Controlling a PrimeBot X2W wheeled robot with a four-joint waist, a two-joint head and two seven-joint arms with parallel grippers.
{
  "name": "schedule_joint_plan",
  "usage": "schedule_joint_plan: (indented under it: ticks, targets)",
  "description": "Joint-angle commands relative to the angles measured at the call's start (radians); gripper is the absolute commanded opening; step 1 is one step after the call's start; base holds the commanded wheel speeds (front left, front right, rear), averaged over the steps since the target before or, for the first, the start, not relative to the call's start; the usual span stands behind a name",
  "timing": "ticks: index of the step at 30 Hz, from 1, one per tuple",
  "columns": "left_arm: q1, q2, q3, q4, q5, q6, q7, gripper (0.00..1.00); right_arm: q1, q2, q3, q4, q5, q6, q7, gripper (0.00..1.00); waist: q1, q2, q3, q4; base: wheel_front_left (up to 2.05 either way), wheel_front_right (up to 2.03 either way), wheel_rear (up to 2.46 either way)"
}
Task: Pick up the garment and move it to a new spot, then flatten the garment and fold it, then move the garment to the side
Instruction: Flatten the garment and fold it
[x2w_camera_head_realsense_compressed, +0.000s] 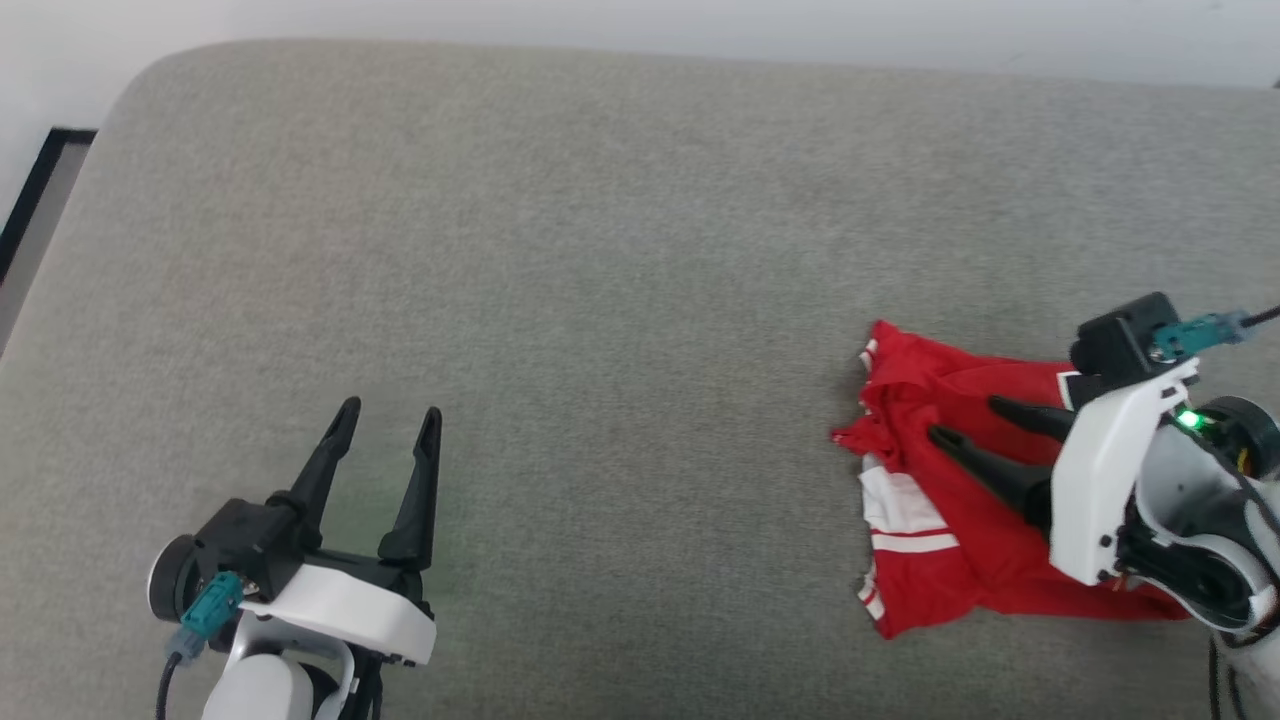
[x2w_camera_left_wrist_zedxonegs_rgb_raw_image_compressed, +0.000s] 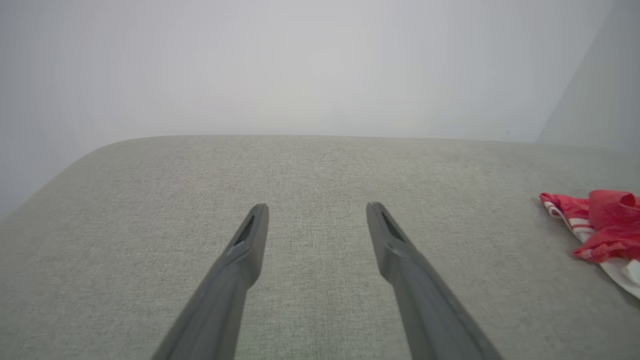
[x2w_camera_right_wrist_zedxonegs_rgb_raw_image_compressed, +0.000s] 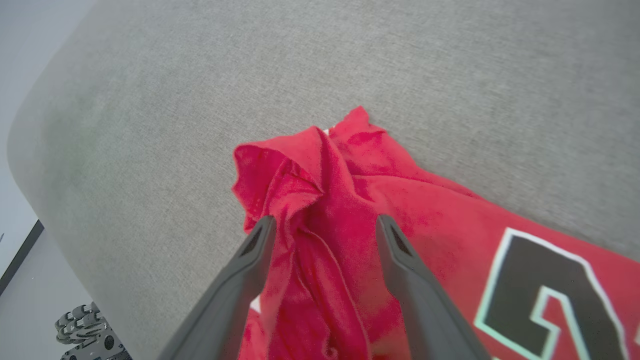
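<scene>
At lower right my right gripper (x2w_camera_head_realsense_compressed: 961, 418), fingers apart, hovers above the garment (x2w_camera_head_realsense_compressed: 985, 565); my left gripper (x2w_camera_head_realsense_compressed: 391, 408) idles spread, lower left.

Setting is reading as a bare test room: rounded grey fabric-covered pad (x2w_camera_head_realsense_compressed: 600, 250) is spreading left to right, plain pale wall (x2w_camera_left_wrist_zedxonegs_rgb_raw_image_compressed: 320, 65) is rising at its far edge, dark skirting strip (x2w_camera_head_realsense_compressed: 28, 195) is showing far left.

Even, soft light; hazy background.
</scene>
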Motion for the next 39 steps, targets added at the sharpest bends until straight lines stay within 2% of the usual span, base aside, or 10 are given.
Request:
schedule_joint_plan:
  ticks: [1, 7, 9, 16, 21, 24, 29, 33, 39]
  targets:
    - [0.008, 0.007, -0.002, 0.004, 0.003, 0.001, -0.005, 1.00, 0.011, -0.008, -0.012, 0.005, 0.007, 0.000, -0.017, 1.00, 0.0000, 0.0000, -0.023, -0.025, 0.00, 0.00, 0.00]
    - [0.025, 0.008, -0.021, 0.029, -0.017, 0.001, -0.005, 1.00, 0.024, -0.009, -0.042, 0.061, 0.011, 0.000, -0.113, 1.00, 0.0000, 0.0000, -0.055, -0.057, 0.00, 0.00, 0.00]
    - [0.022, 0.005, -0.027, 0.045, -0.029, 0.001, -0.005, 1.00, 0.028, -0.004, -0.039, 0.089, 0.009, 0.000, -0.175, 1.00, 0.0000, 0.0000, -0.066, -0.068, 0.00, 0.00, 0.00]
    - [0.026, -0.020, -0.006, 0.101, -0.076, 0.001, -0.005, 1.00, 0.033, 0.007, -0.027, 0.225, -0.031, 0.000, -0.486, 1.00, 0.0000, 0.0000, -0.100, -0.094, 0.00, 0.00, 0.00]
    - [0.052, -0.035, 0.040, 0.119, -0.088, 0.001, -0.005, 1.00, 0.028, 0.061, -0.049, 0.342, -0.077, 0.000, -0.717, 1.00, 0.0000, 0.0000, -0.140, -0.114, 0.00, 0.00, 0.00]
    - [0.063, -0.039, 0.063, 0.118, -0.076, 0.001, -0.005, 1.00, 0.028, 0.096, -0.071, 0.389, -0.117, 0.000, -0.818, 1.00, 0.0000, 0.0000, -0.153, -0.118, 0.00, 0.00, 0.00]
    - [0.083, -0.036, 0.086, 0.090, -0.039, 0.001, -0.005, 1.00, 0.071, 0.145, -0.154, 0.388, -0.204, 0.000, -0.864, 1.00, 0.0000, 0.0000, -0.171, -0.113, 0.00, 0.00, 0.00]
    - [0.106, -0.027, 0.086, 0.055, -0.011, 0.001, -0.005, 1.00, 0.147, 0.184, -0.257, 0.299, -0.289, 0.000, -0.864, 1.00, 0.0000, 0.0000, -0.180, -0.106, 0.00, 0.00, 0.00]
    - [0.154, -0.017, 0.092, -0.002, 0.016, 0.001, -0.005, 1.00, 0.287, 0.213, -0.351, 0.185, -0.367, 0.000, -0.864, 1.00, 0.0000, 0.0000, -0.186, -0.095, 0.00, 0.00, 0.00]
